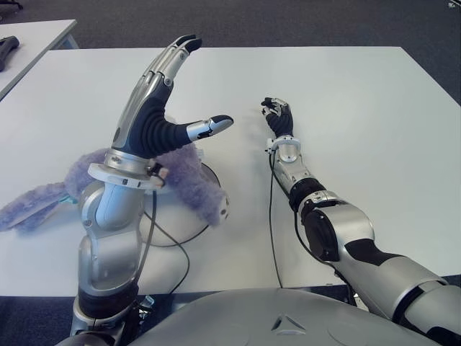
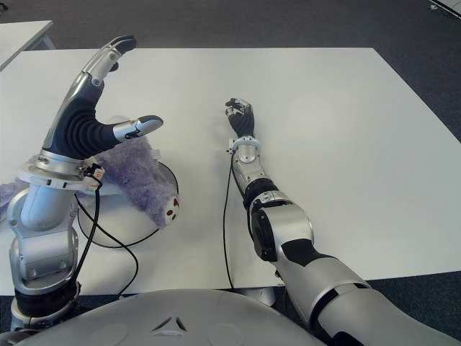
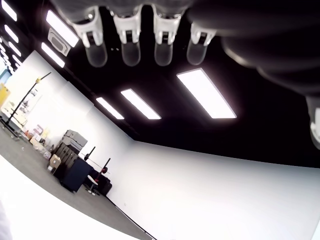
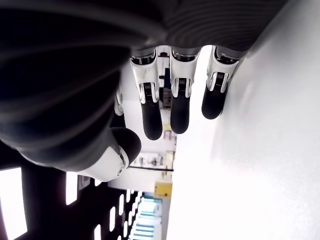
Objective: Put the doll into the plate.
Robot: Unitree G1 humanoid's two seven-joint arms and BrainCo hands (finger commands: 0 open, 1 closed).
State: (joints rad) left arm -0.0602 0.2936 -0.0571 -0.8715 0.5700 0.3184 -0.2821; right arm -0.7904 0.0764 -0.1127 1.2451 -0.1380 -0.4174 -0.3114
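Raised at about 11 o'clock, the left hand (image 1: pixel 162 108) is holding nothing, its fingers spread and thumb jutting sideways, above the fluffy lilac plush doll (image 1: pixel 189 173). That doll is lying across the round white plate (image 2: pixel 167 180) on the white table (image 1: pixel 346 94), one limb trailing past the plate's edge toward 9 o'clock. At 12 o'clock, the right hand (image 1: pixel 277 115) is showing loosely curled, empty fingers beside the tabletop.

Eye views: head-mounted stereo pair, looking forward and down; both share the white worktop (image 1: pixel 346 94) and both arms.
Left wrist view: close behind its robot hand (image 3: pixel 145 35), facing up at ceiling lights.
Right wrist view: close behind its robot hand (image 4: pixel 170 95), beside the worktop.
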